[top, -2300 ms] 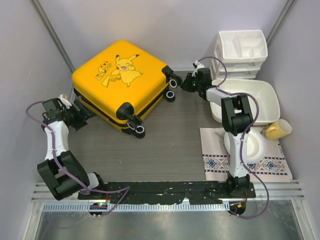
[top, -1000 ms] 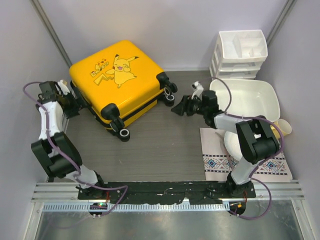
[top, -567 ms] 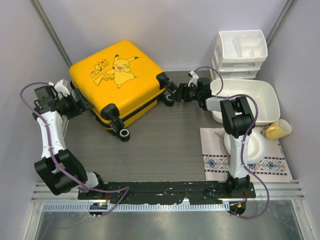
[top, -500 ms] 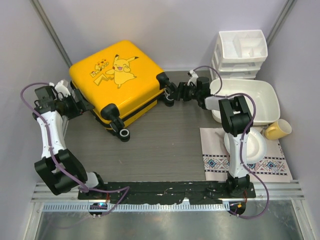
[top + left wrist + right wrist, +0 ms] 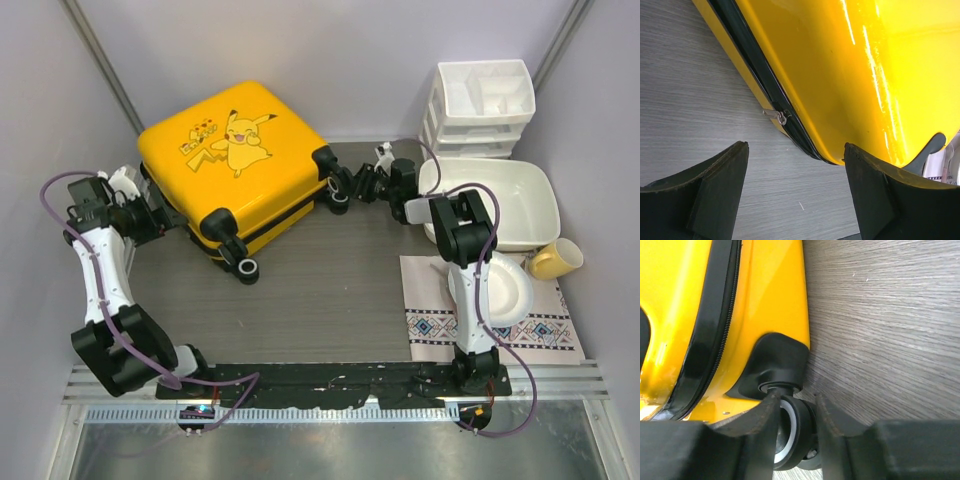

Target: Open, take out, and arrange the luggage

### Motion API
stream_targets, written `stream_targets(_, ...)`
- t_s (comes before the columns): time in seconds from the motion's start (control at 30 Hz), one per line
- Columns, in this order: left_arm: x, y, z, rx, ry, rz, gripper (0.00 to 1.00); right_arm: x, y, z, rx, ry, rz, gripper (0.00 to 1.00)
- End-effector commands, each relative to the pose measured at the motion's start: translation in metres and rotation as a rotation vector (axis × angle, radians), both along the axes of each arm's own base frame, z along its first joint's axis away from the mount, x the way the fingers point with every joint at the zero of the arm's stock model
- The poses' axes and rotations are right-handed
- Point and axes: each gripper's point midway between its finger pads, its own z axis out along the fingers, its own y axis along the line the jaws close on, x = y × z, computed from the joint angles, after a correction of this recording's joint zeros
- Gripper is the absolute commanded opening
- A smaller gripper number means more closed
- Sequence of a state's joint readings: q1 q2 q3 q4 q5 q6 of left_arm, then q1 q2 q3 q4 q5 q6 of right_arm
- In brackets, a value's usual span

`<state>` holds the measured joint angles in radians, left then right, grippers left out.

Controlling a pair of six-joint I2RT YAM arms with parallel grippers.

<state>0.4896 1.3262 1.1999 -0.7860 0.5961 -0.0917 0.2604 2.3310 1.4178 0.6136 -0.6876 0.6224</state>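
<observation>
The yellow luggage [image 5: 235, 150] lies flat at the back left, cartoon print up and its black zipper band closed. My right gripper [image 5: 352, 186] reaches to its right rear corner. In the right wrist view that gripper [image 5: 796, 397] is closing on a black caster wheel [image 5: 797, 432], one finger on each side. My left gripper [image 5: 150, 215] sits by the luggage's left side. In the left wrist view it [image 5: 795, 146] stands open and holds nothing. The silver zipper pull [image 5: 777, 115] lies just ahead of its fingers [image 5: 715, 185].
A white basin [image 5: 500, 205] and a white drawer organizer [image 5: 480, 105] stand at the back right. A patterned cloth [image 5: 520, 325] with a white plate [image 5: 505, 290] and a yellow mug [image 5: 555, 260] lie front right. Walls close in on both sides.
My right gripper shifted by the luggage's right rear wheel and is closing on it. The left gripper stayed open beside the left side, shifting slightly.
</observation>
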Motion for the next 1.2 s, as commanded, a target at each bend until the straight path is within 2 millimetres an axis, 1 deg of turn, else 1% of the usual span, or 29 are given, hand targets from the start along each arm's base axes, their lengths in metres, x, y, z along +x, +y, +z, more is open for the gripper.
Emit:
stream_targets(0.0,-0.012,-0.004,0.013,-0.024,-0.014,0.009,0.80,-0.034,0.015,0.004,0.113,0.075,0.079,0.31)
stream_targets(0.1,-0.027,-0.011,0.012,-0.079,0.011,0.045,0.79,-0.054,0.018,0.017,0.168,0.102,0.105,0.18)
stream_targets(0.13,-0.031,-0.014,0.012,-0.099,0.019,0.068,0.79,-0.061,0.019,0.018,0.178,0.122,0.109,0.16)
stream_targets(0.17,-0.038,-0.015,0.003,-0.107,0.039,0.086,0.79,-0.074,0.017,0.009,0.173,0.152,0.112,0.14)
stream_targets(0.2,-0.042,-0.015,0.007,-0.090,0.013,0.106,0.79,-0.081,0.020,0.017,0.176,0.142,0.122,0.09)
stream_targets(0.23,-0.043,-0.017,0.007,-0.102,0.008,0.127,0.79,-0.089,0.021,0.015,0.175,0.153,0.127,0.06)
stream_targets(0.27,-0.046,-0.018,0.001,-0.111,0.011,0.134,0.79,-0.102,0.020,0.007,0.166,0.179,0.130,0.05)
stream_targets(0.3,-0.043,-0.016,0.007,-0.086,-0.036,0.140,0.79,-0.110,0.022,0.009,0.163,0.178,0.140,0.02)
stream_targets(0.33,-0.041,-0.014,0.008,-0.089,-0.046,0.166,0.80,-0.119,0.026,0.007,0.160,0.190,0.154,0.01)
stream_targets(0.37,-0.038,-0.011,0.006,-0.083,-0.059,0.176,0.80,-0.131,0.027,-0.001,0.153,0.212,0.162,0.01)
stream_targets(0.5,-0.026,-0.013,0.000,-0.143,-0.032,0.146,0.80,-0.159,0.037,-0.007,0.133,0.230,0.199,0.01)
stream_targets(0.53,-0.020,-0.011,-0.011,-0.166,0.002,0.137,0.79,-0.169,0.043,-0.005,0.129,0.229,0.221,0.01)
stream_targets(0.57,-0.012,-0.008,-0.009,-0.150,-0.016,0.116,0.77,-0.180,0.043,-0.009,0.121,0.245,0.229,0.01)
stream_targets(0.6,-0.005,-0.005,-0.012,-0.152,-0.011,0.103,0.76,-0.186,0.046,-0.010,0.116,0.246,0.232,0.01)
stream_targets(0.67,0.016,0.002,-0.019,-0.163,0.004,0.082,0.75,-0.204,0.054,-0.010,0.117,0.241,0.260,0.01)
stream_targets(0.7,0.023,0.003,-0.019,-0.169,0.007,0.071,0.74,-0.209,0.056,-0.009,0.118,0.241,0.265,0.01)
stream_targets(0.73,0.039,0.010,-0.020,-0.177,0.019,0.066,0.74,-0.211,0.058,-0.008,0.116,0.234,0.263,0.01)
stream_targets(0.77,0.047,0.015,-0.018,-0.168,0.012,0.068,0.73,-0.217,0.060,-0.009,0.115,0.234,0.274,0.01)
stream_targets(0.8,0.054,0.021,-0.015,-0.155,0.006,0.076,0.73,-0.218,0.062,-0.007,0.120,0.231,0.275,0.01)
stream_targets(0.83,0.066,0.033,-0.003,-0.122,-0.024,0.095,0.74,-0.218,0.063,-0.003,0.131,0.211,0.280,0.01)
stream_targets(0.9,0.072,0.042,0.006,-0.090,-0.051,0.086,0.75,-0.213,0.059,0.008,0.140,0.188,0.269,0.02)
stream_targets(0.93,0.076,0.046,0.023,-0.050,-0.086,0.081,0.76,-0.212,0.055,0.010,0.131,0.182,0.275,0.03)
stream_targets(0.97,0.067,0.044,0.034,-0.031,-0.080,0.077,0.77,-0.201,0.045,0.028,0.136,0.138,0.257,0.10)
stream_targets(1.0,0.060,0.043,0.044,-0.005,-0.088,0.072,0.78,-0.196,0.038,0.033,0.119,0.116,0.248,0.15)
stream_targets(1.03,0.052,0.042,0.051,0.032,-0.091,0.062,0.79,-0.194,0.029,0.028,0.063,0.121,0.242,0.19)
stream_targets(1.07,0.036,0.038,0.053,0.052,-0.062,0.073,0.80,-0.185,0.021,0.036,0.036,0.089,0.221,0.29)
stream_targets(1.1,0.019,0.030,0.071,0.094,-0.098,0.061,0.80,-0.173,0.006,0.051,0.017,0.048,0.182,0.32)
stream_targets(1.13,0.001,0.022,0.066,0.117,-0.075,0.041,0.81,-0.171,-0.005,0.044,-0.025,0.099,0.152,0.34)
stream_targets(1.17,-0.009,0.019,0.066,0.136,-0.077,0.047,0.81,-0.157,-0.012,0.052,-0.061,0.048,0.125,0.36)
